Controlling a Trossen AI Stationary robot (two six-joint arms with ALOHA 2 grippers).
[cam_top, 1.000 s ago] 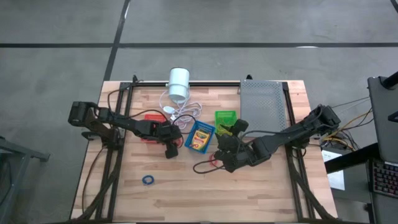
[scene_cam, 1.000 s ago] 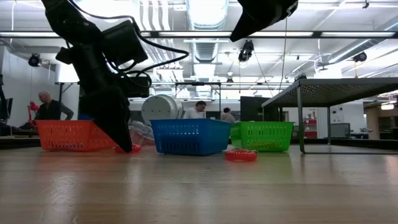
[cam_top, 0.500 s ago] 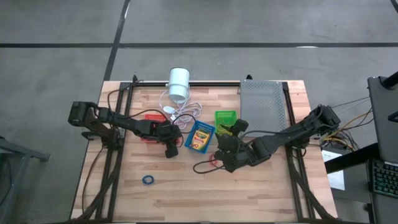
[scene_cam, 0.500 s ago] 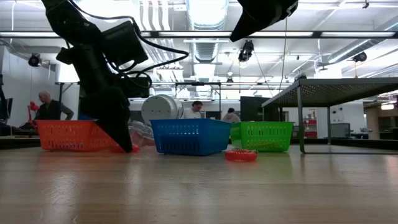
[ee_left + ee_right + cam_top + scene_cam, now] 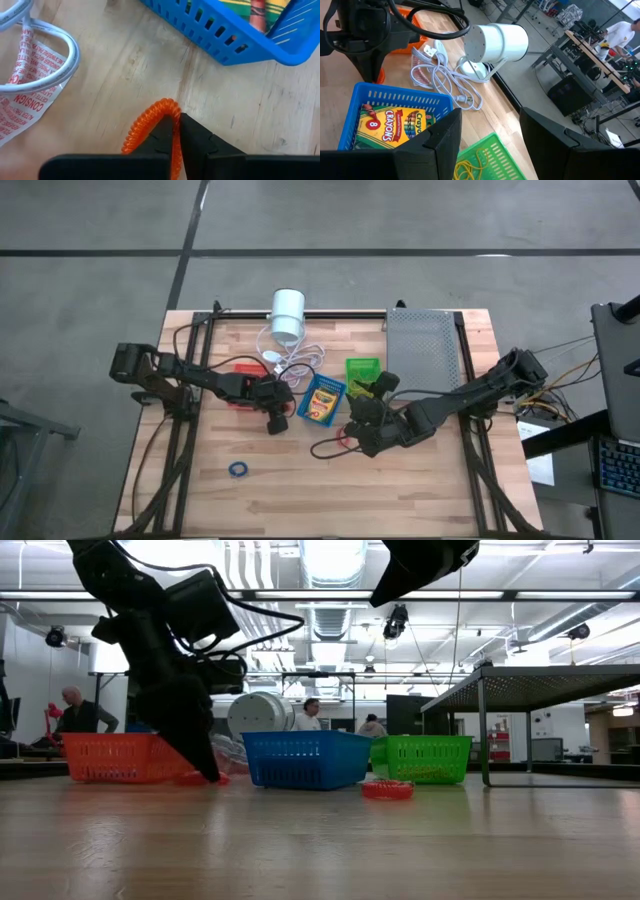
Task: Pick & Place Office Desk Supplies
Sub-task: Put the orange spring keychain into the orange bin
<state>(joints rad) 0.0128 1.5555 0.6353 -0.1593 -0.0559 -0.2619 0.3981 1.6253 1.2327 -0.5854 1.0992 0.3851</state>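
Observation:
A red coiled rubber band point(image 5: 150, 117) lies on the wood between the blue basket point(image 5: 321, 400), which holds a crayon box point(image 5: 387, 125), and the red-orange basket point(image 5: 115, 757). My left gripper point(image 5: 276, 421) is down at the table and shut on this band. My right gripper point(image 5: 490, 145) hovers open over the table's middle, with nothing between its fingers. A green basket point(image 5: 362, 370) stands behind the right gripper. A second red band point(image 5: 387, 789) and a blue band point(image 5: 238, 469) lie loose on the wood. My left gripper pinches one strand of the red band's loop point(image 5: 175, 131) between its two fingertips. The fingers come down from above at a slant, and their tips are at the table top point(image 5: 208, 776). The rest of the loop lies slack on the wood beside the fingers.
A white cylinder point(image 5: 288, 315) lies at the far edge, and its white cord point(image 5: 292, 360) is coiled near the left gripper. A grey perforated tray point(image 5: 422, 350) stands on legs at the far right. The near half of the table holds the blue band and the second red band.
My left gripper has stayed low at the table and has shut onto the red rubber band. The band lies on the wood as before.

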